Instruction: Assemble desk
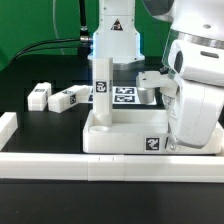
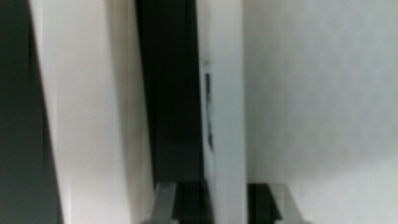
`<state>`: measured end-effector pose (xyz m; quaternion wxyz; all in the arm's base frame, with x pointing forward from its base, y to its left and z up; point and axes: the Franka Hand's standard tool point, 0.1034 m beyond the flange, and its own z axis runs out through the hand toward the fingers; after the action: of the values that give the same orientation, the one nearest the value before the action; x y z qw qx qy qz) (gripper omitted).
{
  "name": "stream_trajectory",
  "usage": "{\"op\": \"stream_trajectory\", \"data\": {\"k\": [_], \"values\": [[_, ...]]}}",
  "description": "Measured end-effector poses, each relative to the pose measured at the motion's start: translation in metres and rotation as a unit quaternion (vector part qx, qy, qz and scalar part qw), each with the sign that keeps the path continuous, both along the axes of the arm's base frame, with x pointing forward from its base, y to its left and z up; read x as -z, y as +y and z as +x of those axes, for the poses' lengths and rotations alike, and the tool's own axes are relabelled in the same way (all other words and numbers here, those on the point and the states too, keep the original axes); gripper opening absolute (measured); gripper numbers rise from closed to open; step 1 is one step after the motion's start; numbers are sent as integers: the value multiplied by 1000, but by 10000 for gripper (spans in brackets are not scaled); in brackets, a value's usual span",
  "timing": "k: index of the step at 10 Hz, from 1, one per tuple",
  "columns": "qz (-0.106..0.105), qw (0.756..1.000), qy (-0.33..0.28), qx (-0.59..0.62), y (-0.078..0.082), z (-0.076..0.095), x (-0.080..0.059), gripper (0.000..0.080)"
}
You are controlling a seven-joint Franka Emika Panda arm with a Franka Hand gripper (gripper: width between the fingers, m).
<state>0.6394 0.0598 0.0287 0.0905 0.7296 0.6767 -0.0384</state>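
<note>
Exterior view: one white plastic rectangular tray-like tabletop (image 1: 120, 138) lies flat at centre. One white square tagged upright leg (image 1: 101, 85) stands at its corner on the exterior view's left. Two loose legs lie beside it, the nearer leg (image 1: 70, 98) and the farther leg (image 1: 40, 95). No fourth leg is discernible. The parts are judged light, rigid and smooth, so grasp each leg across opposite flat faces. The two-finger gripper (image 2: 222, 203) is blurred in the wrist view, and its closure cannot be determined.

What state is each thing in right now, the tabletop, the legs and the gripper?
Tabletop: lying flat, one leg on it.
Upright leg: standing on end on the tabletop, toward the exterior view's left.
Two loose legs: lying on their sides, off the tabletop.
Gripper: open or shut cannot be told.
</note>
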Motion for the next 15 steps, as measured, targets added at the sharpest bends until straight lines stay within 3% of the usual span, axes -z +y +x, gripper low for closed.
{"op": "stream_trajectory", "data": {"k": [2,3,4,6,9,11,15], "values": [[-3,1000,-6,2,2,2,-6,63],[-3,1000,-6,4,1,4,-13,295],[-4,1000,-8,8,-1,5,-24,295],[-7,1000,-9,5,-9,8,-53,592],[-17,1000,5,-18,-49,4,-79,646],[-18,1000,18,-16,-71,-6,-73,649],[-16,1000,12,12,-71,-6,-72,649]]}}
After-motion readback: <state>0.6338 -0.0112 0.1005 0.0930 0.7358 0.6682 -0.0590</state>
